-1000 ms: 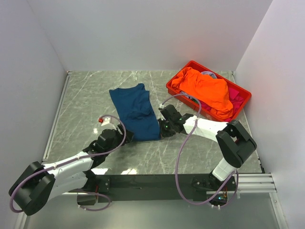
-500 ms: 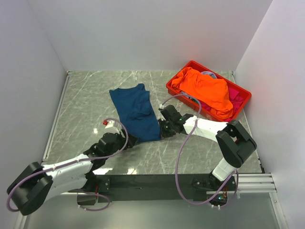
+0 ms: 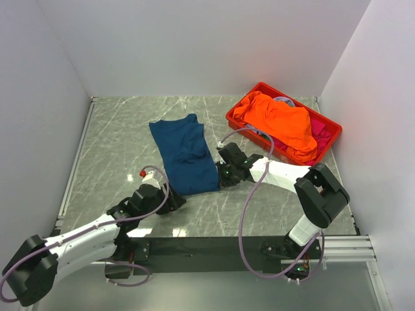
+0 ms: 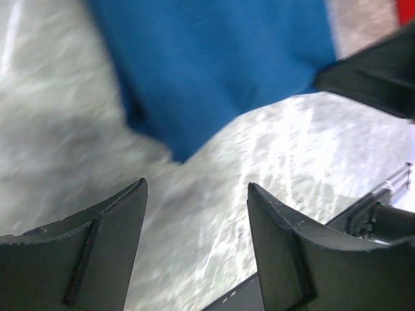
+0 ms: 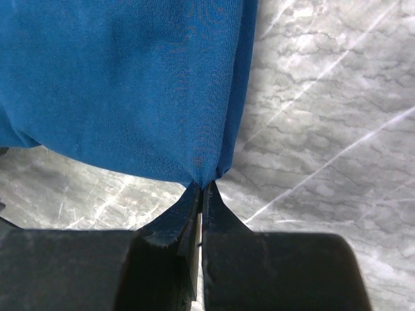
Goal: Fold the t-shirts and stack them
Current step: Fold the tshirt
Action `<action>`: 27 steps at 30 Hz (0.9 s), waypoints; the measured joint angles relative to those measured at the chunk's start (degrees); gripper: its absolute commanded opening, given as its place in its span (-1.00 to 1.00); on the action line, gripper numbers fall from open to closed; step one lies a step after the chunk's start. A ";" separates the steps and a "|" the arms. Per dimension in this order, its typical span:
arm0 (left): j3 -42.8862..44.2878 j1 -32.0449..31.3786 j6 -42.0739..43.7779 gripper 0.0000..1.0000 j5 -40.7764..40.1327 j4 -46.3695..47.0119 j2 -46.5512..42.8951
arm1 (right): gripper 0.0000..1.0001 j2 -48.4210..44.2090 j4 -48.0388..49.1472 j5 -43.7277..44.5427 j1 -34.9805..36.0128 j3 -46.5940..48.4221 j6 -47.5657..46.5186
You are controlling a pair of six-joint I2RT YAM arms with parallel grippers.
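Note:
The dark navy-blue t-shirt [image 3: 186, 154] lies folded lengthwise on the marble table, print hidden. My right gripper [image 3: 220, 175] is shut on its near right corner [image 5: 202, 175], jaws pinched on the cloth edge. My left gripper [image 3: 176, 198] is open and empty, just short of the shirt's near left corner [image 4: 185, 152], with bare table between its fingers [image 4: 279, 246]. The bright orange t-shirt [image 3: 279, 120] is heaped in the red crate [image 3: 332, 124], with magenta-pink cloth [image 3: 320, 133] under it.
The red crate stands at the back right by the right wall. White walls close the table on three sides. The dark base rail [image 3: 214, 246] runs along the near edge. Bare marble [image 3: 117, 139] lies left of the shirt.
My left arm has swung right and nearer, bringing its open gripper toward the shirt's near left corner. The right gripper and the shirt have hardly moved.

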 measured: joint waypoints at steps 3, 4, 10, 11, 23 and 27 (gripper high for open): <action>1.97 0.00 -1.31 0.48 -1.16 -8.04 -2.36 | -1.00 -1.14 -0.83 0.55 0.02 0.00 -0.04; 2.89 0.00 -1.49 0.51 -1.79 -10.08 -3.04 | -1.00 -1.66 -1.01 0.59 0.02 0.00 -0.04; 10.25 0.20 -1.97 0.77 -8.24 -16.57 -1.68 | -1.00 -6.32 -1.66 1.53 2.23 -0.85 0.07; 11.65 0.55 -1.68 0.78 -9.44 -16.65 0.09 | -1.00 -7.04 -1.53 1.70 3.06 -1.57 0.17; 17.55 15.02 8.02 0.67 -11.21 -7.91 16.06 | -0.29 -11.26 -1.36 2.34 12.85 -12.87 6.40; 19.08 17.35 11.74 0.58 -7.15 -2.19 19.50 | 0.05 -12.17 -1.90 3.63 12.57 -12.79 6.69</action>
